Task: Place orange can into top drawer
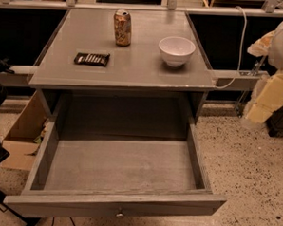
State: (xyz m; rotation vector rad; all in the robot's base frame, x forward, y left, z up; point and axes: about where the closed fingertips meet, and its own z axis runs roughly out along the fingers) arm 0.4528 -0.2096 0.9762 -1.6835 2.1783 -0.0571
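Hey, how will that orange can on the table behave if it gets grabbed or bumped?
The can stands upright, tall and narrow, so a side bump would probably tip it, then it may roll. Its smooth metal wall looks rigid but likely slippery. The gripper is partly in view.
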